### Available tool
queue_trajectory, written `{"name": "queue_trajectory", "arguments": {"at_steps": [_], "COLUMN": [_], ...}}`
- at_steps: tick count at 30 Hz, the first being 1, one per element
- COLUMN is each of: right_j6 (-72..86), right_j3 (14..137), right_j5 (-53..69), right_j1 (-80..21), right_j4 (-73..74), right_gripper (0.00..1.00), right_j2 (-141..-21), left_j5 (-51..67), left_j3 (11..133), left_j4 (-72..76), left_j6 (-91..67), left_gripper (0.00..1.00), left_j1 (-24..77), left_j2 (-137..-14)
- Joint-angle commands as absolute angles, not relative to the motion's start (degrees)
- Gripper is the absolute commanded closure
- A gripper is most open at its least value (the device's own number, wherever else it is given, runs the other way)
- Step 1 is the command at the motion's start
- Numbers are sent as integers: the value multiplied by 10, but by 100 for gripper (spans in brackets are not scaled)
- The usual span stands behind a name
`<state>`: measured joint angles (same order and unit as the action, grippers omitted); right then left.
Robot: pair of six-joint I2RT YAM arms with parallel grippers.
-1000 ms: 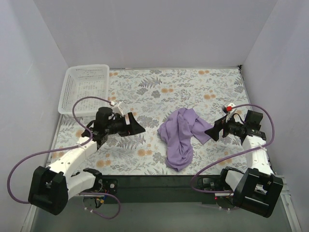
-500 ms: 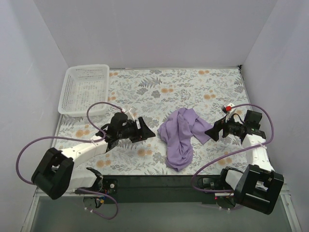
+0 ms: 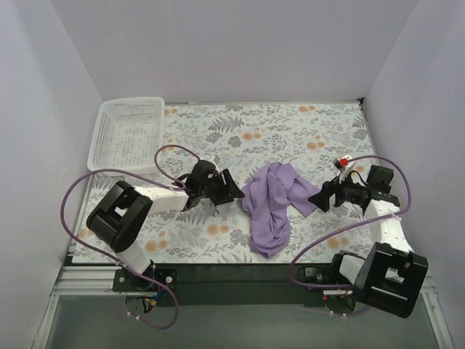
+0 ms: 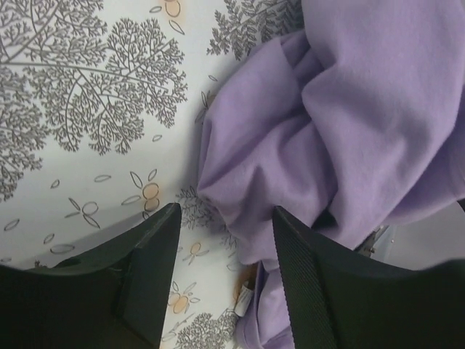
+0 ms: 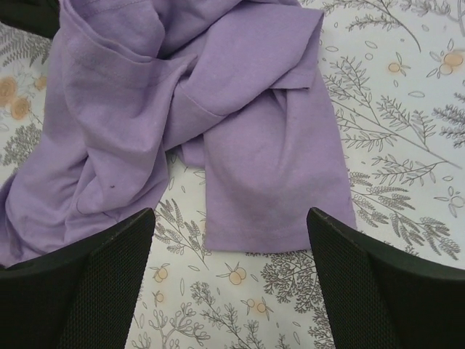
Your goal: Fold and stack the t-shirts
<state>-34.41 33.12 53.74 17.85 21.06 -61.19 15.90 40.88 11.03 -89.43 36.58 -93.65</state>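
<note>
Between my two claws, crumpled on the counter (image 3: 218,138), lies the lavender t-shirt (image 3: 272,207): a bunched, twisted heap, with only one flap laid flat. At the heap's edge my left claw (image 3: 231,190) sits low, about half open and holding nothing. A rounded fold of cloth lies just ahead of its fingertips (image 4: 160,247) and partly between them. On the opposite side my right claw (image 3: 320,198) is spread wide and empty, with a flat rectangular flap of the shirt directly ahead of it.

Step in hand, as I judge it: take hold of the shirt's edges so it can be drawn out flat before any folding. To do this well, I should lower the left fingers until they straddle the fold, then pinch one or two layers rather than the whole bundle. A thick pinch would probably drag the twist along instead of opening it. The right claw would best take a corner of the flat flap, so that the two holds pull away from each other.

Counter: a pale cover printed with grey foliage and orange blossoms, likely smooth enough for cotton to slide. A white mesh basket (image 3: 127,134) stands well behind my left claw, at the far corner. Plain pale walls close the counter on three sides.
</note>
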Motion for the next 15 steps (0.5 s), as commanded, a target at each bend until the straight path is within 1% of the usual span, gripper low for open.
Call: {"name": "queue_trajectory", "arguments": {"at_steps": [1, 5, 9, 10, 11, 15], "right_j6": [-296, -245, -213, -206, -204, -208], "right_j3": [366, 429, 498, 509, 528, 541], "right_j5": [517, 476, 495, 488, 479, 425], "right_j1": [175, 175, 167, 162, 148, 111], "right_j4": [198, 201, 215, 220, 221, 229], "right_gripper": [10, 19, 26, 28, 29, 32], "right_j2": [-660, -750, -837, -865, -879, -926], "left_j5": [147, 146, 159, 168, 172, 186], "left_j3": [439, 445, 446, 445, 445, 439], "left_j4": [122, 118, 126, 129, 134, 153], "left_j6": [-875, -868, -866, -866, -865, -860], "left_gripper": [49, 51, 56, 58, 62, 73], "left_j1": [368, 369, 368, 369, 369, 369], "left_j2": [-954, -962, -967, -969, -969, -962]}}
